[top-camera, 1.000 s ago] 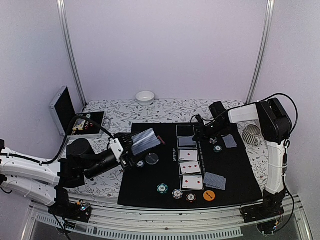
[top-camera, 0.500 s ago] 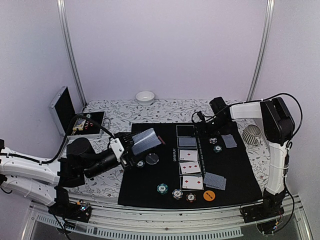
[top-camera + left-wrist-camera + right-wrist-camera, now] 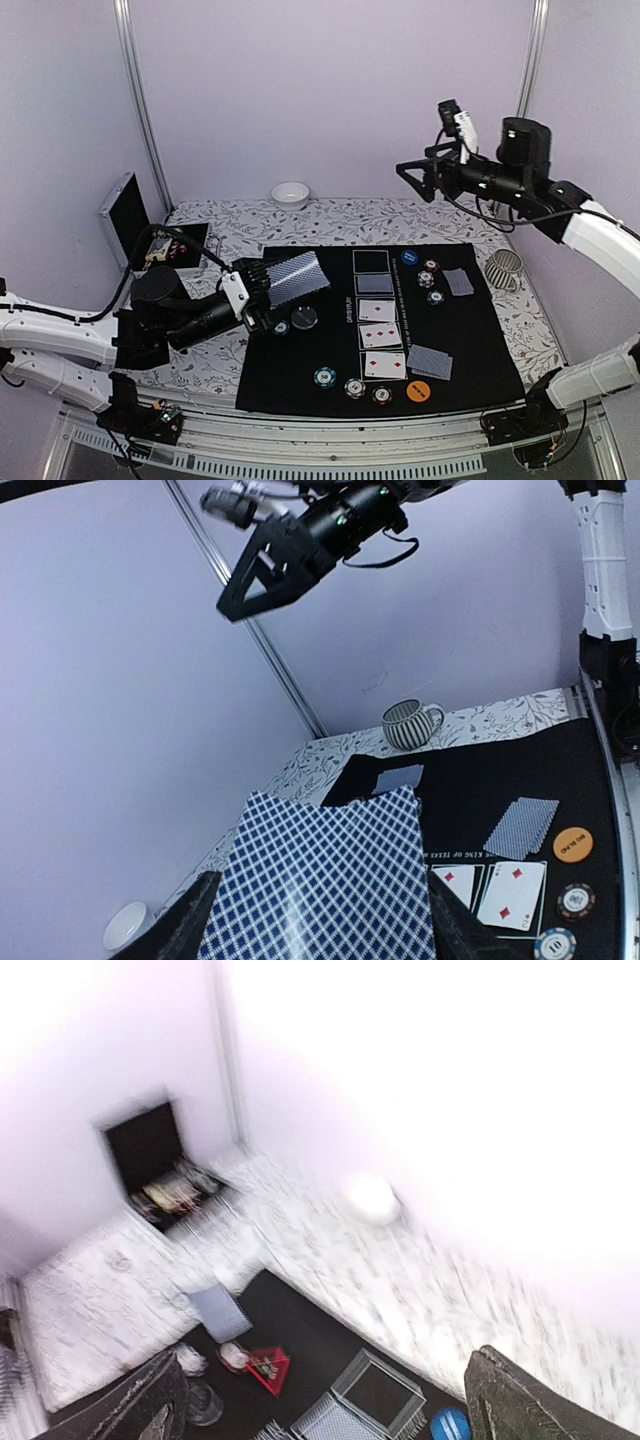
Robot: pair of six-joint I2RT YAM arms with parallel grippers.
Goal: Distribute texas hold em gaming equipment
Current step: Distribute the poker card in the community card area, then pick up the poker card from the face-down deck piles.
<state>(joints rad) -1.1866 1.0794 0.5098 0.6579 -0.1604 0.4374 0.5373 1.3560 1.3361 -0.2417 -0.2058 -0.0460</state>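
Grey-blue and cross-hatched, the deck of cards [image 3: 292, 277] is sitting back-up in the left pincer [image 3: 265, 293], which is pinching it by its two long edges at the near end. The deck is hanging just above the left border of the black mat [image 3: 480, 340], its long axis running out along the pincer's own line, toward the middle of the desk [image 3: 230, 235] and tilting slightly upward.

The right pincer [image 3: 410, 183] is hovering high over the far right corner of the mat, fingers spread wide and touching nothing. From there the deck is lying down and across to the left, well apart, so the left arm is by far the nearer one. Below the right pincer, the blue disc [image 3: 409, 257] and a small cluster of chips [image 3: 430, 280] are resting on the mat beside a card pair [image 3: 459, 282]. Any further dealing is probably going to need the right pincer coming down to the deck's free end.
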